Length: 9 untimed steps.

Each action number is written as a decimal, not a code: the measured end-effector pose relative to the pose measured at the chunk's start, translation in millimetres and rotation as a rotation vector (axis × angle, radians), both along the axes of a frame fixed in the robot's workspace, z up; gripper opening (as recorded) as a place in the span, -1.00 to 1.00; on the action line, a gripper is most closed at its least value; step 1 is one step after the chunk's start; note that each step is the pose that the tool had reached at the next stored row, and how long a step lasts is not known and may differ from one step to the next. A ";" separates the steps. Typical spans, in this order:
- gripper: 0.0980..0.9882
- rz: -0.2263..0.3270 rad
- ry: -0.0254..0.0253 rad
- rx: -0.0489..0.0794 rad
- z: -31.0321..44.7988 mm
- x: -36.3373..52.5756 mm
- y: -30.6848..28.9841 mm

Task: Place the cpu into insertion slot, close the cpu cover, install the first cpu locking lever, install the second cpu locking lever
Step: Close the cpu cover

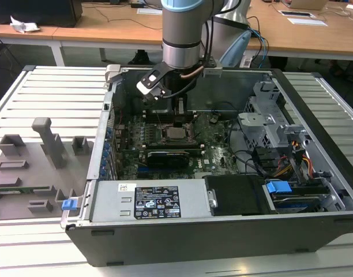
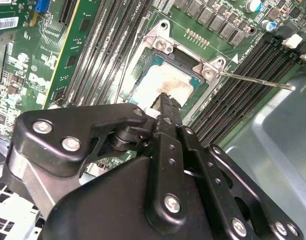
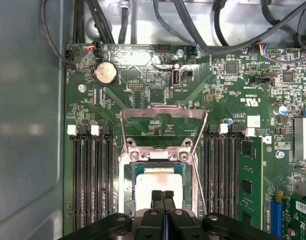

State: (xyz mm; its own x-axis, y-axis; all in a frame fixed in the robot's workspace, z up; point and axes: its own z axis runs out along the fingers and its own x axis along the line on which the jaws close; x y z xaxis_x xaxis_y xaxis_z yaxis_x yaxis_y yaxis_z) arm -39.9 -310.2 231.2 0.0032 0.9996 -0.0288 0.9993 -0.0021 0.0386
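The cpu lies flat in the insertion slot, its pale top smeared with paste. In the second wrist view the cpu sits just beyond my fingertips. My gripper is shut with nothing between its fingers, its tips right over the chip's near edge; I cannot tell whether they touch it. The cpu cover stands tilted up and open to the right of the slot. One thin locking lever sticks out free beside the socket. In the exterior view the gripper hangs over the slot inside the case.
Black memory slots flank the socket on both sides. A long black expansion card lies in front of it, the power supply nearer still. Cables and a drive cage crowd the exterior view's right. Case walls enclose the board.
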 end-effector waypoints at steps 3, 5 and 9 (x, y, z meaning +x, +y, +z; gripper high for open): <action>-0.98 0.000 0.0000 0.000 7.8 0.0 0.0; -0.98 0.000 0.0000 0.000 20.7 0.0 0.0; -0.98 0.000 0.0000 0.000 33.6 -0.2 -5.8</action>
